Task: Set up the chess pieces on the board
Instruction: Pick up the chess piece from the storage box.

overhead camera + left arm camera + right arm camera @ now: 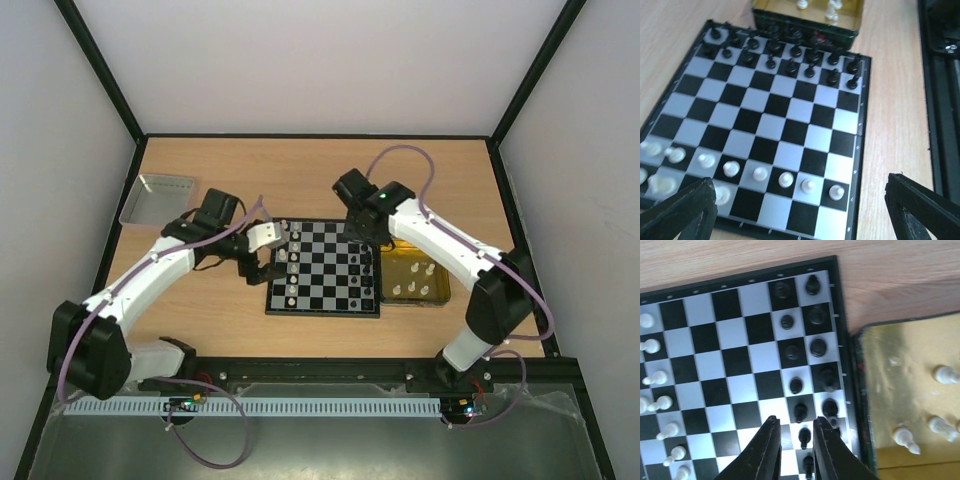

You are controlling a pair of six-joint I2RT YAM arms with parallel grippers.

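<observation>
Bright even light glares off the yellow tray [890, 370], and the nearest white pieces [660, 184] blur.

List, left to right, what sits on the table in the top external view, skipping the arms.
Clear plastic tray → white chess pieces → black chess pieces → yellow tray.

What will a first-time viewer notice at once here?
The checkered board in the middle of the table, black pieces lined along its right edge, white pieces along its left. Two grippers hover there: the right gripper above the black rows, the left gripper at the white side. A shiny yellow tray beside the board holds spare white pieces.
</observation>
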